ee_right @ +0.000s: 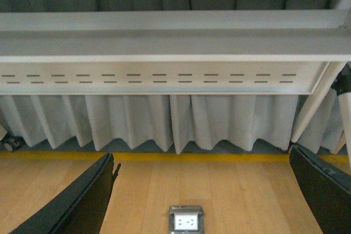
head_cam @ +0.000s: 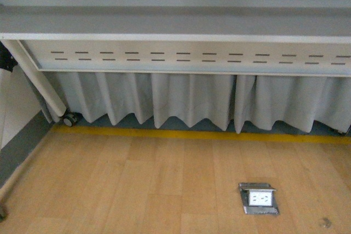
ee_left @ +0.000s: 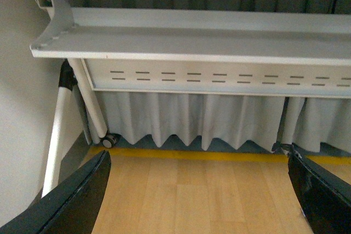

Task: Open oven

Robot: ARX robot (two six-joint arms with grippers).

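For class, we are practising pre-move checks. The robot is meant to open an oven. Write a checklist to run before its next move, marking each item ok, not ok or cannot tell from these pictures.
1. Oven in view: not ok. No view shows it, only the table, curtain and floor.
2. Oven handle located: not ok.
3. Left tool open: ok, fingers wide apart, nothing between them.
4. Right tool open: ok, fingers wide apart, empty.
5. Floor ahead: not ok, a floor socket stands open.
6. Wrist views lit and sharp: ok.
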